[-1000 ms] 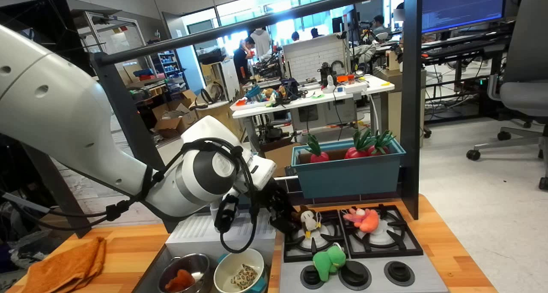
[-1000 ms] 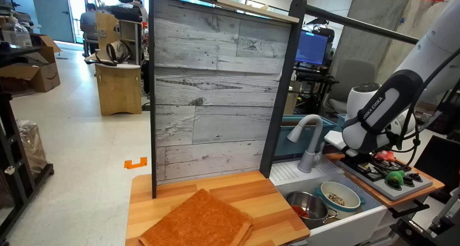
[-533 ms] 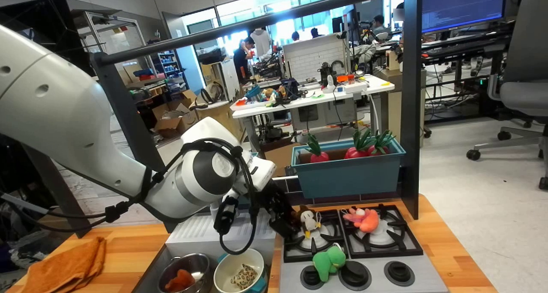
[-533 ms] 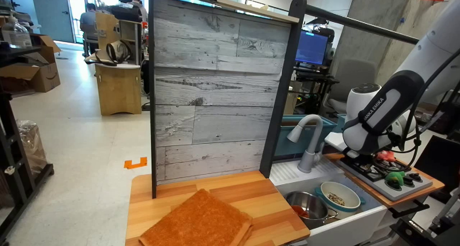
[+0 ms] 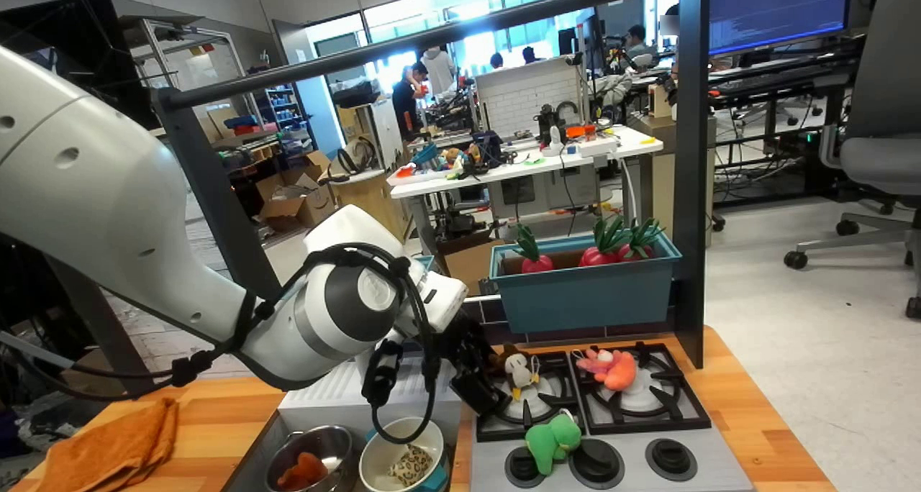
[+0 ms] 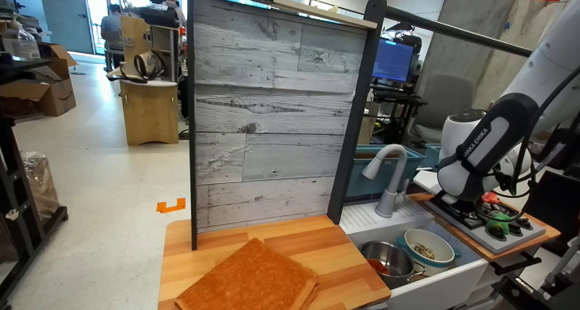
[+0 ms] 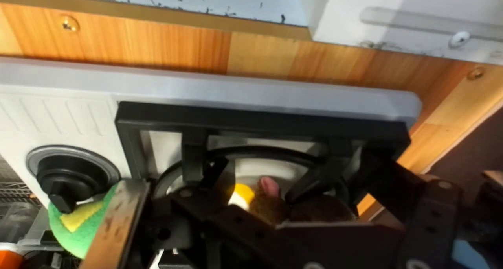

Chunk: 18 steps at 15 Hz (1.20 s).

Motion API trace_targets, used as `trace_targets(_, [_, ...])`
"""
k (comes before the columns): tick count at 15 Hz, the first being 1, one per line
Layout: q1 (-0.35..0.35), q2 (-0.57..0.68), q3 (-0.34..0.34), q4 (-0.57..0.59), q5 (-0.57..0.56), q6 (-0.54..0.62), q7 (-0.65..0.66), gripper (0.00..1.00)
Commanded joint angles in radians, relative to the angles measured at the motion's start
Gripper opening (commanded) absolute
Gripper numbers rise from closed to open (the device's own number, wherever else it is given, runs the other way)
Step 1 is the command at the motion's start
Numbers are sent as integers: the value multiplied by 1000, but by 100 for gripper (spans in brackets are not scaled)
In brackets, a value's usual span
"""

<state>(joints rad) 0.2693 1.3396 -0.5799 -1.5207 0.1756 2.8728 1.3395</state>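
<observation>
Gripper [image 7: 292, 170] low over the stove [image 5: 712, 470], jaws spread wide, unclenched. Brown plush toy [image 5: 518, 370] sits on the burner [image 5: 538, 406] nearer the sink [image 6: 444, 292], showing between the fingers [image 7: 219, 180] in the wrist view; can't tell if they touch it. From where I stand: orange plush [image 5: 617, 372] on the next burner [image 5: 639, 403], green plush [image 5: 551, 440] by the knobs [image 5: 597, 463], metal pot [image 6: 395, 280] and white bowl [image 6: 436, 243] in the sink.

3 toys [image 5: 517, 367] on stove [image 5: 719, 472], 2 pots [image 6: 443, 265] in sink [image 6: 437, 288].
</observation>
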Motion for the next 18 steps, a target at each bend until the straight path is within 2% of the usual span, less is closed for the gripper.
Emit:
trace_targets(1, [28,-50,14,-73,-10,124,14,97])
trace_targets(5, [21,-11,16,-47,4,137,7,97])
trace_targets(6, [-4,-4,39,-18,-1,114,-9,91])
trace_targets(7, [-30,4,61,11,-4,92,-24,94])
trace_targets(8, [-63,0,96,35,-9,68,-52,63])
trace_targets(9, [-83,3,115,56,-9,46,-71,60])
trace_targets(10, [-130,-13,167,77,-14,17,-123,54])
trace_targets(12, [-181,-32,220,112,-17,-54,-200,39])
trace_targets(16, [-225,-61,259,128,-1,-163,-274,12])
trace_targets(17, [-223,-64,253,128,-1,-176,-274,16])
trace_targets(18, [-214,-66,243,121,-3,-176,-271,58])
